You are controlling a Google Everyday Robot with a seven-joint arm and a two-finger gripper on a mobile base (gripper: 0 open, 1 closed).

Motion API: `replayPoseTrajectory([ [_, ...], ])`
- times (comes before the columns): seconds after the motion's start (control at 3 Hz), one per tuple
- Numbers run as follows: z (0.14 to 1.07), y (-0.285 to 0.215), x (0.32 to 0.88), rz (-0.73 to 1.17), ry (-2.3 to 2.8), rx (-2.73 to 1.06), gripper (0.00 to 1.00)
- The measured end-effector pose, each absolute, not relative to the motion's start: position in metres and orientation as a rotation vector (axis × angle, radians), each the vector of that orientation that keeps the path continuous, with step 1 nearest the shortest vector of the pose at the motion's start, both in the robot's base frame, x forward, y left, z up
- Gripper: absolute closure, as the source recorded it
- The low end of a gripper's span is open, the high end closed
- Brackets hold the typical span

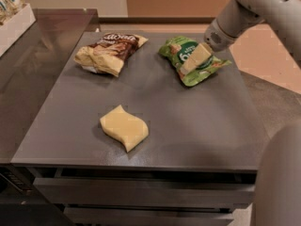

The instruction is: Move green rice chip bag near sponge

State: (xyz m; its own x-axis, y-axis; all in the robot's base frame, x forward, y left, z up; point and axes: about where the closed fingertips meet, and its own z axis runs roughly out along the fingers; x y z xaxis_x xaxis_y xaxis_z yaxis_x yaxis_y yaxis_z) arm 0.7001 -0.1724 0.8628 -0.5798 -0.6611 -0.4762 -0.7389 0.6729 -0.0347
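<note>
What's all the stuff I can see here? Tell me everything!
green rice chip bag: one, bright green, back right of the table
snack bag: one, brown and cream, back left of the table
sponge: one, pale yellow, front middle of the table
table: one, dark grey, centre of the picture
box: one, white, far upper left
arm: one, light grey, upper right
gripper: one, cream, over the green rice chip bag
</note>
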Motion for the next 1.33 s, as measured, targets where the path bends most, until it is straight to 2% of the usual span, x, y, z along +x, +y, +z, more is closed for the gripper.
replayPoseTrajectory([
  [0.33,0.855,-0.157,0.706,0.294,2.432,-1.120,0.00],
  [0.67,0.850,-0.146,0.708,0.334,2.431,-1.151,0.18],
  [1.33,0.852,-0.145,0.700,0.346,2.432,-1.170,0.64],
])
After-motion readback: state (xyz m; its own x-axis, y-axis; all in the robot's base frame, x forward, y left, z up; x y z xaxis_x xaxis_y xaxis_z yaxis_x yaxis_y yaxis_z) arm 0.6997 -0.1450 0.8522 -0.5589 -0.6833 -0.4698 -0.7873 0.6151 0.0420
